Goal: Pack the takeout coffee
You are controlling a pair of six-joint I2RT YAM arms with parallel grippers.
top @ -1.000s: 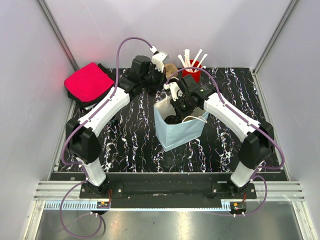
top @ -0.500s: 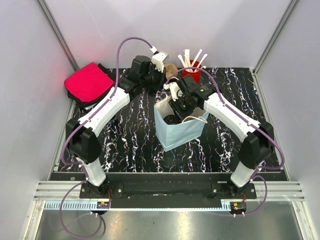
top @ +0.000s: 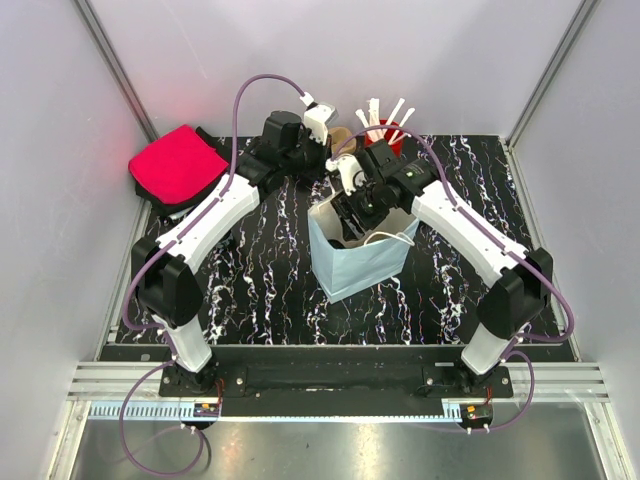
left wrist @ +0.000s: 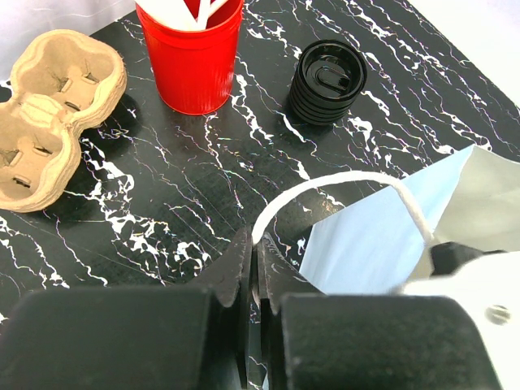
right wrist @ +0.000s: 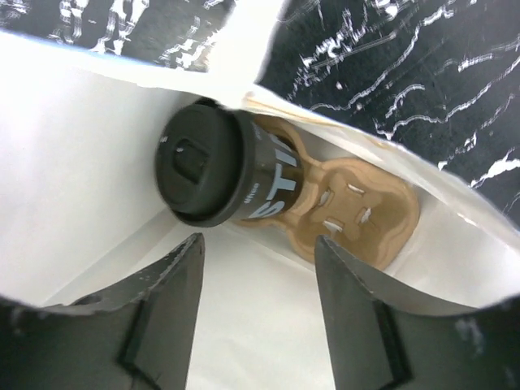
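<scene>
2 hands, right hand (right wrist: 258, 245) open over takeout coffee (right wrist: 207, 166) in bag (right wrist: 73, 162), gripping nothing, left hand (left wrist: 255, 240) closed

Desk (left wrist: 203, 187): glossy black, white marble-look veining
Bag (top: 355, 262): smooth matt paper
Cup carrier (right wrist: 357, 211): rough pulp cardboard (matt)
Takeout coffee (right wrist: 215, 166): matt black, plastic lid
Red cup (left wrist: 193, 57): glossy plastic

Black marbled table (top: 260, 290), pale walls (top: 470, 60) (possibly panels).
</scene>
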